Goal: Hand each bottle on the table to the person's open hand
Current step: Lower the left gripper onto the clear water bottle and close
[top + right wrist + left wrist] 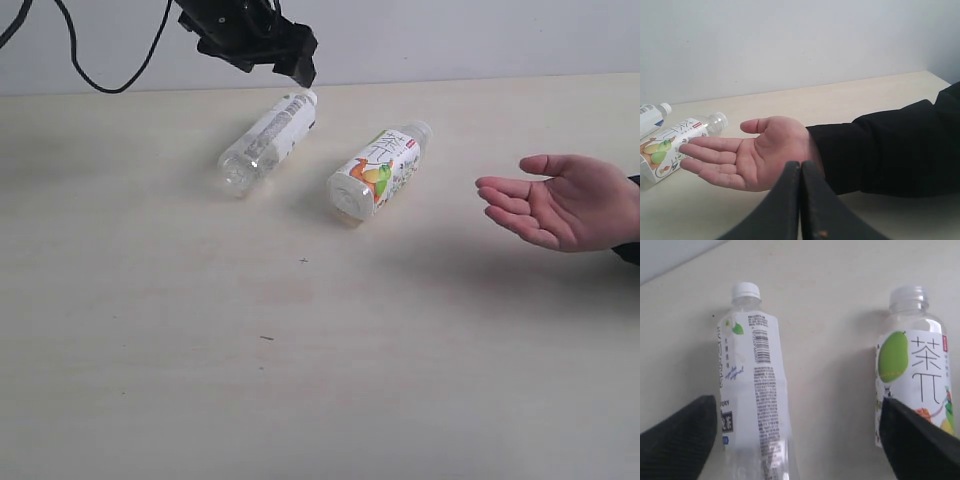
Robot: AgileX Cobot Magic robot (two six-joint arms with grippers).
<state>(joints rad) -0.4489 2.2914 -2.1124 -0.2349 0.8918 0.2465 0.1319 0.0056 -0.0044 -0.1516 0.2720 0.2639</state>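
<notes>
1. Two bottles lie on the bench (150,350). Neither one is in the person's open hand (565,203) yet.

2. The hand waits at the right edge of the outside picture, palm up and with nothing in it. A dark sleeve (890,145) covers the wrist.

3. The white-label bottle (268,139) lies on its side in the upper middle of the picture. It has a white cap, and the cap end points to the upper right.

4. The fruit-label bottle (378,171) lies on its side just to the right of the first one. They are near but not touching. It sits between the first bottle and the hand.

5. The left pincer (300,65) hangs at the top of the picture, right over the cap end of the white-label bottle. Its two fingers (677,440) are wide apart and hold nothing. I think it is getting ready to pick this bottle up.

6. The right pincer (801,200) has its two fingers pressed together, with nothing between them. It points at the waiting palm. It does not show in the outside picture.

7. What is left, as far as I can tell: both bottles must be lifted and put in the hand.

8. Count: two bottles, one hand, two pincers.
</notes>
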